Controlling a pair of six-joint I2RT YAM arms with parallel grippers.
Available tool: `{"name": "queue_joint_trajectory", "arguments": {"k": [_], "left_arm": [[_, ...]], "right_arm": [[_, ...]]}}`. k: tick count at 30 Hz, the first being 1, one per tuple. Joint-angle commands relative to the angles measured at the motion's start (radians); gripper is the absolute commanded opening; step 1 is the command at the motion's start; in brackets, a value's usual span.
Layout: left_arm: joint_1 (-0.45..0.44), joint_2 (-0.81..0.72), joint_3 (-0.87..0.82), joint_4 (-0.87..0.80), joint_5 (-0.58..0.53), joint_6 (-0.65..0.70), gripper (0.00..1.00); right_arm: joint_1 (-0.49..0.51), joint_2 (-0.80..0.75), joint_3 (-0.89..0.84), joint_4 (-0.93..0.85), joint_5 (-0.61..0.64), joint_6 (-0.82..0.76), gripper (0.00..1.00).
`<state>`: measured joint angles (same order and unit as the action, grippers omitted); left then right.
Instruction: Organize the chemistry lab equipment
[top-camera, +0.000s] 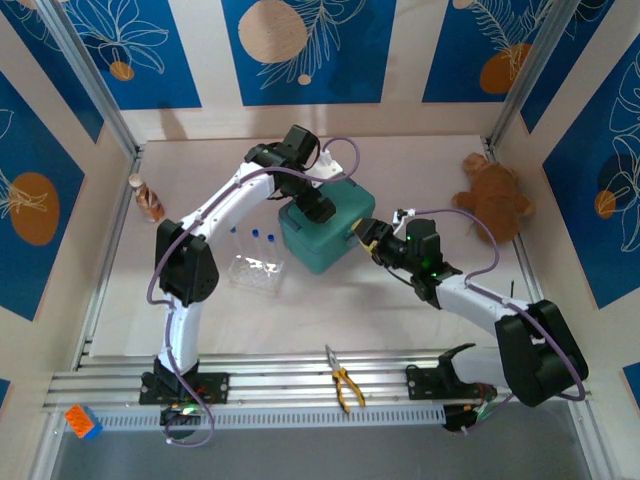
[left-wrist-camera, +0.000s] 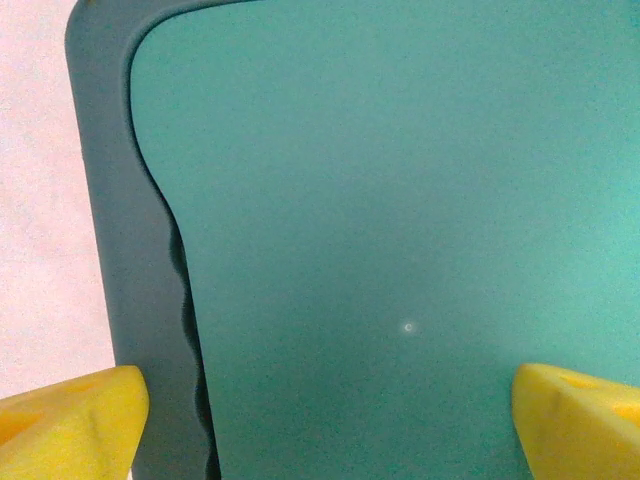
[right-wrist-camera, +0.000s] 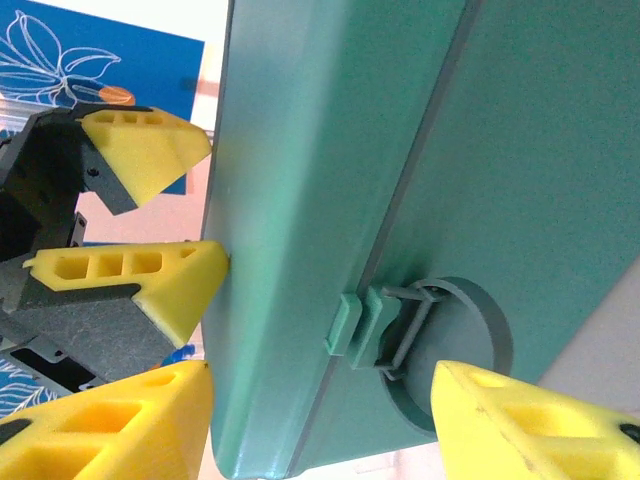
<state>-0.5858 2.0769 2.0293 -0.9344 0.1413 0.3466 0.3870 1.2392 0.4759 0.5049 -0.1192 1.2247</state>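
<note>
1. Test tubes (top-camera: 255, 245) with blue caps stand in the clear tube rack (top-camera: 256, 276) on the table, just left of the teal case (top-camera: 325, 238). I take the shut case to be where they belong.
2. My left gripper (left-wrist-camera: 325, 420) hangs over the case lid with its jaws spread wide and nothing between them. In the right wrist view, one of its fingers (right-wrist-camera: 150, 280) meets the lid's edge.
3. My right gripper (right-wrist-camera: 320, 395) sits at the right side of the case. Its jaws are partly apart and hold nothing, and the latch (right-wrist-camera: 385, 325) lies between them.
4. I judge the step in hand to be freeing that latch. To do it well, I would hook one fingertip under the wire loop and draw it away from the seam rather than squeeze it. My left gripper would steady the lid so the case cannot slide toward the rack.
5. I would lift the lid only once the clasp is clear.
6. I cannot tell whether the latch is already loose, what the case holds, or whether its hidden sides carry other clasps. A small brownish thing (top-camera: 148, 198) by the far-left wall is too small to name.
</note>
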Motion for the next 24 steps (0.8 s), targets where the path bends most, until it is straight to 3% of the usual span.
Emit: {"name": "queue_joint_trajectory", "arguments": {"k": [1,6,14,24], "left_arm": [[0.012,0.031,-0.035,-0.022,-0.043,-0.001,0.93],[0.001,0.017,-0.079,-0.006,-0.059,-0.018,0.93],[0.003,-0.019,-0.117,-0.013,-0.067,-0.034,0.93],[0.007,-0.037,-0.171,0.002,-0.069,-0.037,0.93]], "right_arm": [[-0.008,-0.087,-0.004,-0.072,0.038,-0.008,0.60],[-0.030,-0.150,-0.018,-0.180,0.051,-0.034,0.64],[-0.053,0.075,-0.047,0.133,-0.086,-0.007,0.67],[-0.033,0.243,-0.028,0.480,-0.148,0.029,0.70]]}}
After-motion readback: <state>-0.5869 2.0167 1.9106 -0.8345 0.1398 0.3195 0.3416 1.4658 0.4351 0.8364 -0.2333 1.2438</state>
